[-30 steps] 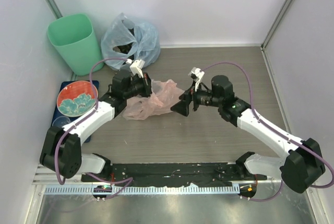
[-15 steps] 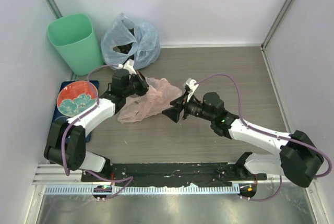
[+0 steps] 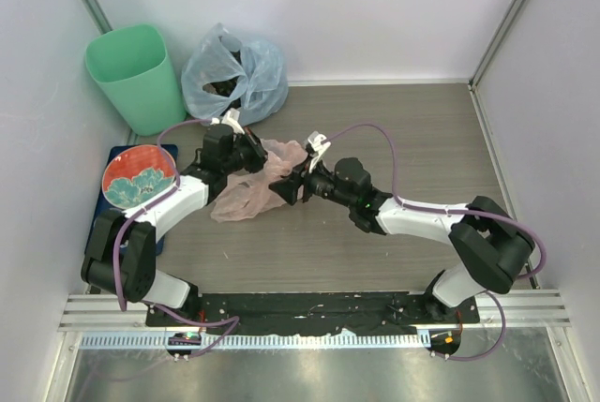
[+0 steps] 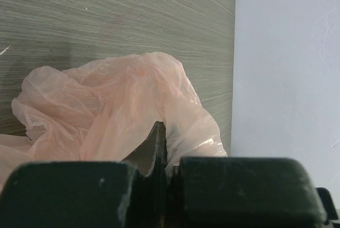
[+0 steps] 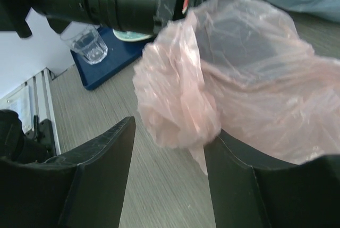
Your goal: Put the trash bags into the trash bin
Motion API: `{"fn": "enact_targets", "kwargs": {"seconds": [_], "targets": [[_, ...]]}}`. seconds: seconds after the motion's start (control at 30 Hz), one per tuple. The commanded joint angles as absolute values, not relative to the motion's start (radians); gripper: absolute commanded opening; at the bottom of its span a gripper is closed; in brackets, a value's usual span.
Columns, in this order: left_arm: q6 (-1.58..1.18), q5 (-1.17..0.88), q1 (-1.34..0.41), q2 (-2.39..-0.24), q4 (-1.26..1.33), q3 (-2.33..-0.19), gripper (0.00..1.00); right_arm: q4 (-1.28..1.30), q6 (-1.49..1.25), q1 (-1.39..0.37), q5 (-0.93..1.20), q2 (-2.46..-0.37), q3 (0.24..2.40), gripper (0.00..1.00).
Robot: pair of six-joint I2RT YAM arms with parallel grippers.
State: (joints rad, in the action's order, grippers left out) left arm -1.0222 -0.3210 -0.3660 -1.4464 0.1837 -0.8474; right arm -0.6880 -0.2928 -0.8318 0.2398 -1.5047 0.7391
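Pink trash bag, crumpled, on counter.
Left gripper pinching its edge; right gripper spread around a fold.

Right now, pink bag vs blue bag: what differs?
Colour: the pink bag is pale pink, the blue bag pale blue.
Shape: pink bag is limp and crumpled mid-table; blue bag bulges by the back wall beside the green bin.
Contact: pink bag is pinched in the shut left gripper, the right gripper open around a fold; blue bag is untouched.
Both are thin translucent plastic.
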Motion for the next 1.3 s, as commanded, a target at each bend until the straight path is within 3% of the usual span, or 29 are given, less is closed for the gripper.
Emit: {"fn": "enact_targets", "kwargs": {"seconds": [0.0,0.07,0.1,0.13,0.23,0.6,0.93,1.03,1.2,1.27], "targets": [[-1.042,-0.302,-0.367,-1.416,0.224,-0.864,0.0,-0.816,-0.302,-0.847,0.209,-1.534,0.831,0.58],[-1.046,-0.299,-0.367,-1.417,0.229,-0.864,0.0,-0.816,-0.299,-0.85,0.199,-1.552,0.841,0.47],[-1.046,-0.298,-0.368,-1.417,0.232,-0.864,0.0,-0.812,-0.295,-0.85,0.192,-1.563,0.845,0.39],[-1.046,-0.299,-0.365,-1.417,0.232,-0.865,0.0,-0.802,-0.29,-0.85,0.181,-1.565,0.845,0.23],[-1.034,-0.318,-0.347,-1.411,0.219,-0.868,0.0,-0.744,-0.242,-0.844,0.146,-1.523,0.825,0.01],[-0.806,-0.376,-0.216,-1.384,0.1,-0.873,0.0,-0.226,-0.071,-0.693,0.138,-1.096,0.663,0.01],[-0.588,-0.535,-0.294,-1.46,0.071,-1.0,0.0,-0.014,-0.017,-0.687,0.106,-1.0,0.735,0.01],[-0.517,-0.543,-0.33,-1.506,0.039,-1.061,0.0,0.021,-0.032,-0.684,0.15,-0.97,0.762,0.01],[-0.28,-0.616,-0.408,-1.751,-0.222,-1.406,0.0,0.061,-0.15,-0.675,0.181,-0.962,0.834,0.01],[-0.236,-0.643,-0.407,-1.808,-0.363,-1.512,0.24,0.07,-0.175,-0.666,0.137,-0.968,0.839,0.01]]}}
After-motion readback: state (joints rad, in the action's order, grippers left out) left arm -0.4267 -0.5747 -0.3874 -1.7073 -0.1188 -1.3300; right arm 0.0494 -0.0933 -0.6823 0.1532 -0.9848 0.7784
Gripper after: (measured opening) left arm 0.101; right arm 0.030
